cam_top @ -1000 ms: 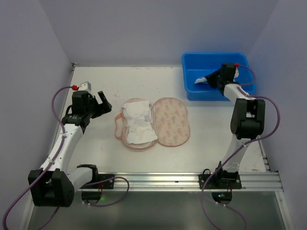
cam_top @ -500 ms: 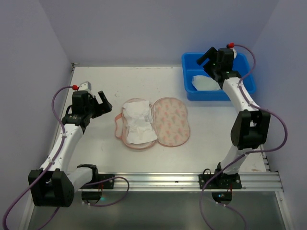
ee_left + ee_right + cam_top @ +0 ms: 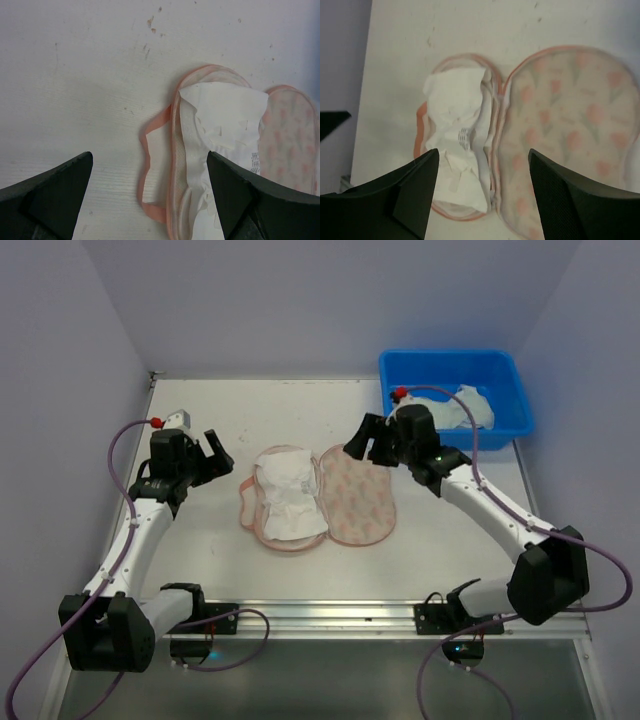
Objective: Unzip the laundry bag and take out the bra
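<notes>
Working down from the table (image 3: 300, 410): blue tub (image 3: 450, 355) sits in the far right corner with white cloth (image 3: 462, 410) in it, out of our way. Laundry bag (image 3: 358, 495) lies mid-table, unzipped and flapped open, so the bra (image 3: 285, 495) sits exposed in its left half. Right gripper (image 3: 365, 443) hovers over the patterned flap, jaws wide. Left gripper (image 3: 220, 452), also wide, waits left of the pink strap (image 3: 146, 165). We judge nothing blocks the grab.

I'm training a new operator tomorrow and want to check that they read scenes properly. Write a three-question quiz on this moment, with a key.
1. True or false: the laundry bag lies unzipped and spread open.
2. Where does the bra lie? A) on the bag's printed right flap B) in the bag's left half C) beneath the bag
3. Fill in: the left gripper and the right gripper are both ____.
Key: 1 true; 2 B; 3 open.
</notes>
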Available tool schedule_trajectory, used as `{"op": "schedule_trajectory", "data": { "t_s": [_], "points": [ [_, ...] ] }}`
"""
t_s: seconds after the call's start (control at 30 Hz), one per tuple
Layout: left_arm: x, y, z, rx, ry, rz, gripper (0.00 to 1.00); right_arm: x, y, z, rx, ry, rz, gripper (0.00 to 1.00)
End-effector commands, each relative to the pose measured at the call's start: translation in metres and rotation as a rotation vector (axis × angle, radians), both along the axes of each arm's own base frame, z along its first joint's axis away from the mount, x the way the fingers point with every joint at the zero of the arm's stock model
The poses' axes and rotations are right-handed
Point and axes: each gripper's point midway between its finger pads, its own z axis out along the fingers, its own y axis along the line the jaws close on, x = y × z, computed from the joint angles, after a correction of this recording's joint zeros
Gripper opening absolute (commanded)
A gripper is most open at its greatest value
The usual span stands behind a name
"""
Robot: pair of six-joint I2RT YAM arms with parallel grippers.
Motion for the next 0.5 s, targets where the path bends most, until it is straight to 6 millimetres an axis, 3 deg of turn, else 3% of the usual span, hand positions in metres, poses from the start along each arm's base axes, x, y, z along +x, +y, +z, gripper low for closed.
{"op": "schedule_trajectory", "data": {
  "t_s": [0.0, 0.1, 0.13, 0.2, 0.27, 0.33, 0.37, 0.43, 0.47],
  "points": [
    [0.006, 0.002, 0.009, 0.014, -0.056, -0.013, 1.00, -0.046, 0.039, -0.029, -0.001, 0.057, 0.158, 0.73],
    [0.006, 0.002, 0.009, 0.013, -0.056, -0.014, 1.00, -0.068, 0.070, -0.045, -0.031, 0.068, 0.273, 0.73],
    [0.006, 0.002, 0.009, 0.015, -0.054, -0.014, 1.00, -0.069, 0.076, -0.058, -0.058, 0.085, 0.300, 0.73],
    [0.006, 0.003, 0.008, 0.017, -0.054, -0.011, 1.00, -0.070, 0.091, -0.061, -0.072, 0.059, 0.341, 0.73],
    [0.006, 0.003, 0.008, 0.018, -0.053, -0.010, 1.00, -0.066, 0.100, -0.071, -0.099, 0.049, 0.380, 0.73],
    [0.006, 0.003, 0.007, 0.018, -0.051, -0.010, 1.00, -0.057, 0.111, -0.069, -0.117, 0.024, 0.410, 0.73],
    [0.006, 0.003, 0.007, 0.017, -0.050, -0.011, 1.00, -0.053, 0.114, -0.086, -0.141, 0.054, 0.417, 0.73],
    [0.006, 0.003, 0.006, 0.017, -0.048, -0.011, 1.00, -0.044, 0.123, -0.087, -0.149, 0.039, 0.428, 0.73],
    [0.006, 0.003, 0.006, 0.018, -0.045, -0.010, 1.00, -0.041, 0.126, -0.101, -0.164, 0.061, 0.433, 0.73]
  ]
}}
